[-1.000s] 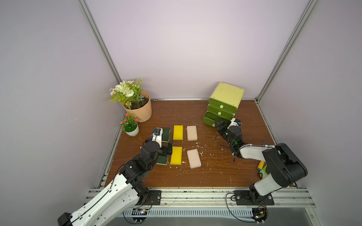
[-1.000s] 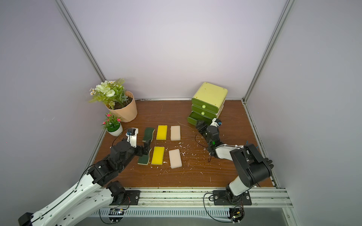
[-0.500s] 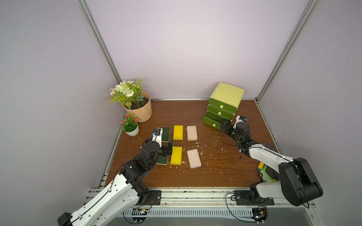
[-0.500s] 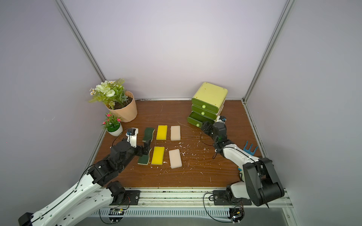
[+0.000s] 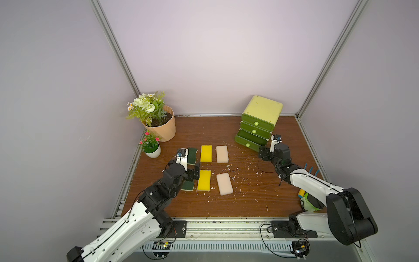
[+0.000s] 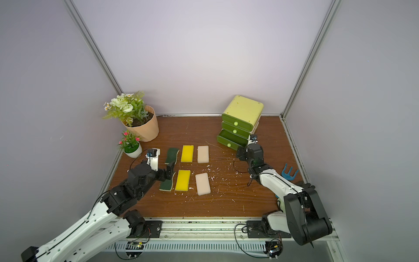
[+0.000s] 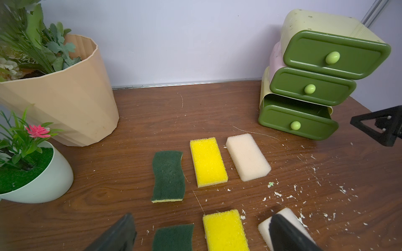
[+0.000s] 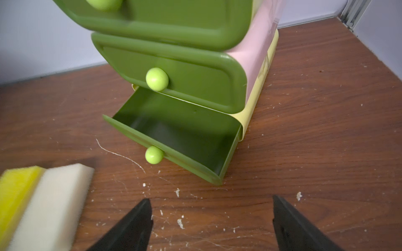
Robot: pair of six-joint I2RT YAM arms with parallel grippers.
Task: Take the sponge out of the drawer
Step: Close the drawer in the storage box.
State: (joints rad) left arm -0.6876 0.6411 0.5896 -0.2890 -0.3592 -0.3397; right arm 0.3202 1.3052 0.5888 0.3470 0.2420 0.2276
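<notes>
The green drawer cabinet (image 5: 260, 118) stands at the back right. Its bottom drawer (image 5: 248, 144) (image 6: 229, 141) is pulled out. In the right wrist view the drawer's inside (image 8: 185, 134) shows bare green, and I see no sponge in it. Several sponges lie on the table in two rows, among them a yellow one (image 5: 204, 180) and a beige one (image 5: 224, 183). My right gripper (image 5: 263, 154) (image 8: 211, 200) hangs open just in front of the drawer's right corner, holding nothing. My left gripper (image 5: 195, 171) (image 7: 202, 219) is open over the near row.
A large flower pot (image 5: 158, 127) and a small white plant pot (image 5: 153, 152) stand at the back left. A blue rake (image 6: 289, 173) lies by the right wall, with a yellow and green thing (image 5: 303, 197) under the right arm. White crumbs are scattered in the middle of the table (image 5: 240, 177).
The right arm's elbow has swung out to the right, uncovering the blue rake, while its gripper stayed by the bottom drawer. The left arm has not moved.
</notes>
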